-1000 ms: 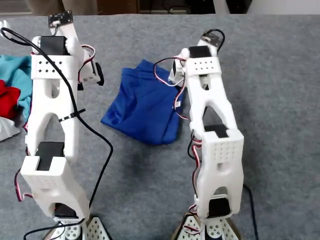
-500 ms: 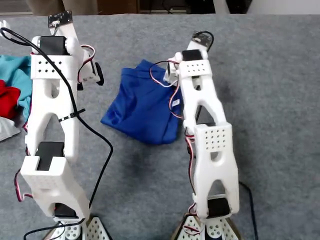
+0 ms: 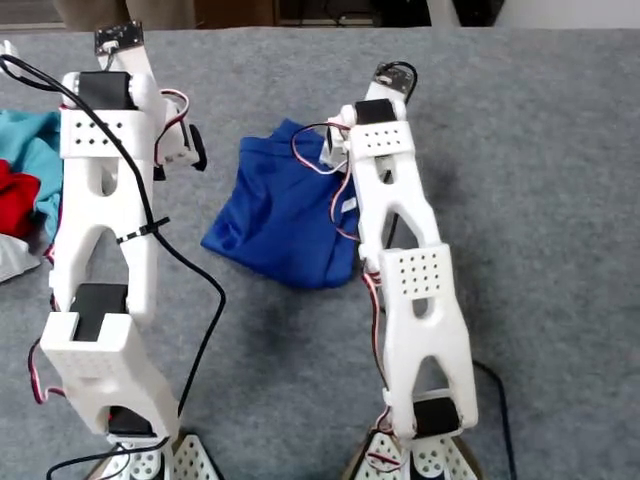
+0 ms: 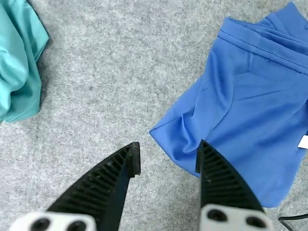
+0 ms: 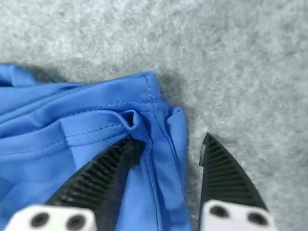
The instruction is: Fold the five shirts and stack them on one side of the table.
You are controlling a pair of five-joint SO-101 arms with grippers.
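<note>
Straddling an edge of the bunched blue fabric shirt (image 5: 53,130), right tool (image 5: 171,140) parted, risking pinching extra layers and unfolding it.

Grey, felt-like table (image 3: 560,180) surface

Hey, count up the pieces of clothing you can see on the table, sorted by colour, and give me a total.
Blue shirt: 1
Teal garment: 1
Red garment: 1
Whitish cloth, mostly cut off at the table's edge: 1
Total: 4
</note>
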